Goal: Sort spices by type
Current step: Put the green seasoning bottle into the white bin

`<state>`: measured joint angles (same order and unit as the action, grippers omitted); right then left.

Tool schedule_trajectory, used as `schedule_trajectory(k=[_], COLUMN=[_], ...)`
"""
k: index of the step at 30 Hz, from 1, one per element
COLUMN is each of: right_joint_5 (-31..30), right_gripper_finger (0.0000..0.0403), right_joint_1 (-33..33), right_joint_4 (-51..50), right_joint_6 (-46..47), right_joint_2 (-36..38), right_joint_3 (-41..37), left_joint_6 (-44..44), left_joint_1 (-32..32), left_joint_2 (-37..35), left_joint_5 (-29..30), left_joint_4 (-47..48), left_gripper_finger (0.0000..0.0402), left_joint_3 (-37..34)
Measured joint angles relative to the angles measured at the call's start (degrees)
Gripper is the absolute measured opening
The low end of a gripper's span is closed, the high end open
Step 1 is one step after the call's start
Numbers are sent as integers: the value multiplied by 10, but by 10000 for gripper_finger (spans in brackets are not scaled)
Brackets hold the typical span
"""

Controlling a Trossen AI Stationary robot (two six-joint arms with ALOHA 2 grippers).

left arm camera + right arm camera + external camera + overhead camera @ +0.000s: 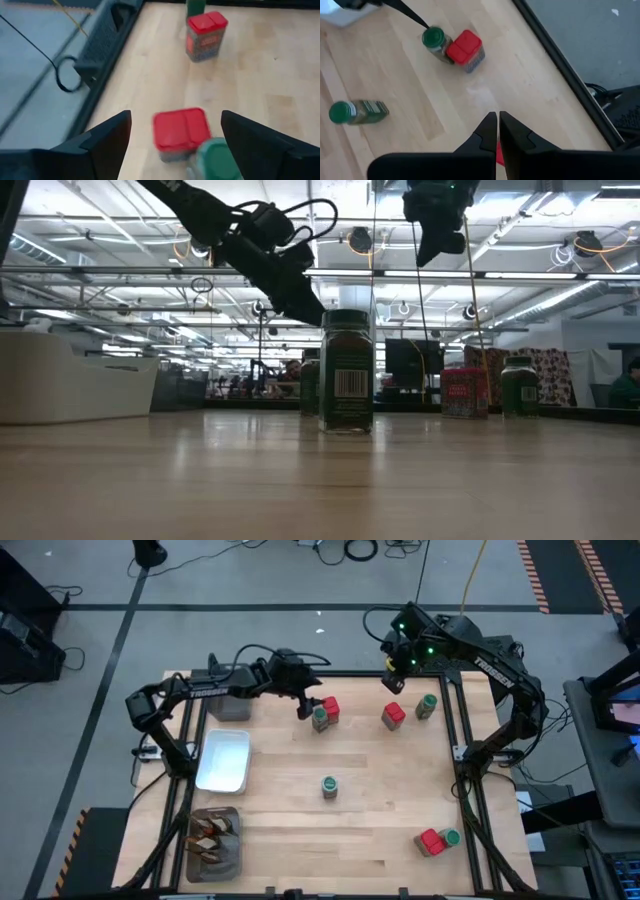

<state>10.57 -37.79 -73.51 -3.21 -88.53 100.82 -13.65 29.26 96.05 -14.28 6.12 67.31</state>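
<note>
At the counter's far edge the left tool [303, 706] hangs spread above a red box [330, 708] touching a jar [320, 719], evidently lining up a pick; right tool [393, 682] pressed together, idle above.

Barcode on centre jar [346, 372] label, digits unreadable; the arms read TROSSEN.

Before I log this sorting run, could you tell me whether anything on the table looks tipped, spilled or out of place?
Nothing looks spilled or toppled. The spices are still mixed, though: a red-lidded box sits against a green-lidded jar under the open left gripper, and another red and green pair stands together near the table's front right corner.
</note>
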Motion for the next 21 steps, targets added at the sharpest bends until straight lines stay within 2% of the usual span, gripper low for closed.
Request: schedule_trajectory(k=[21], right_joint_5=[3], right_gripper_finger=[0], right_joint_1=[0], right_joint_4=[-2], right_joint_6=[-71], right_joint_2=[16], right_joint_3=[0], left_joint_6=[44], left_joint_1=[-46], left_joint_2=[8], left_joint_5=[10], left_joint_4=[10], left_gripper_finger=[313], left_joint_3=[-12])
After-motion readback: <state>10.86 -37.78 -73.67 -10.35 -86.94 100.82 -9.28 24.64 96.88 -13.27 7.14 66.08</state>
